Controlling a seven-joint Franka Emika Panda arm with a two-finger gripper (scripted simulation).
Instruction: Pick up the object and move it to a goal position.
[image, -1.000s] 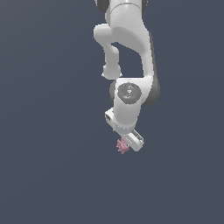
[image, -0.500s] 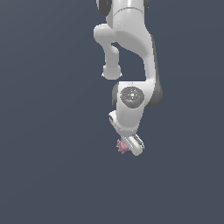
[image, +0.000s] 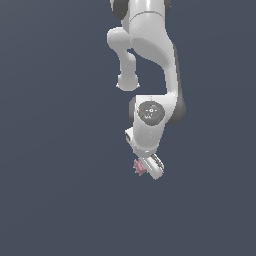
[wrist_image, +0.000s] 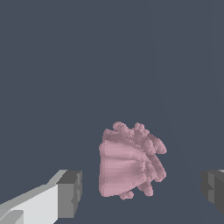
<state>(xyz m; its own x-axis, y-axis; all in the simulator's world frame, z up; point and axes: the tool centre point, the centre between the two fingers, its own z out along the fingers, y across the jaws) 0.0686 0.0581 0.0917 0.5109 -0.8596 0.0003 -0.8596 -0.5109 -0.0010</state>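
- Now the arm reaches down and the gripper (wrist_image: 140, 190) stands wide, its two fingers (wrist_image: 70, 192) well apart, holding nothing.
- Beyond the tips of these fingers sits the object (wrist_image: 131, 164), touching neither one.
- I judge this is still the approach: next the gripper must go lower to the object, then close and lift.
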